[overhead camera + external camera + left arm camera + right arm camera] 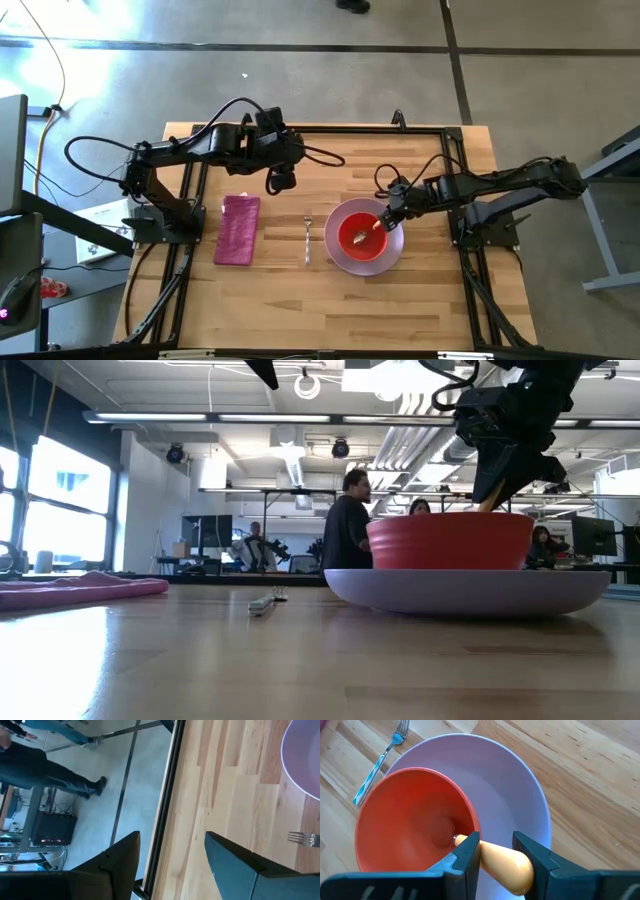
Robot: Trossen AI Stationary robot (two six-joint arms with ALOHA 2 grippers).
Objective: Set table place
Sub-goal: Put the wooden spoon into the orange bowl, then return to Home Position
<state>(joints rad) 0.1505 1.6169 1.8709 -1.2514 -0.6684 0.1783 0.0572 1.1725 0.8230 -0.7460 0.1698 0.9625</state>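
The pale lilac plate (396,256) lies right of the table's middle, with the red bowl (350,232) standing on it. My right gripper (497,840) hangs over the bowl's right rim, shut on the wooden-handled spoon (506,862), whose metal end (362,238) reaches down into the bowl. Left of the plate the silver fork (307,238) lies flat on the table, and the magenta napkin (238,229) lies flat farther left. My left gripper (283,181) hovers open above bare wood toward the far edge, touching nothing. My right gripper pinches the spoon's pale wooden handle (492,857) between its two fingers, which lie across it. The fingers come slanting down from the table's right side. The handle tilts up over the bowl's rim (470,815) while the metal end points down into the bowl.
A black metal frame (330,131) edges the tabletop, and the arm bases stand at its left and right sides. Bare wood (300,305) stretches along the near side. People and desks show in the room beyond the far edge.
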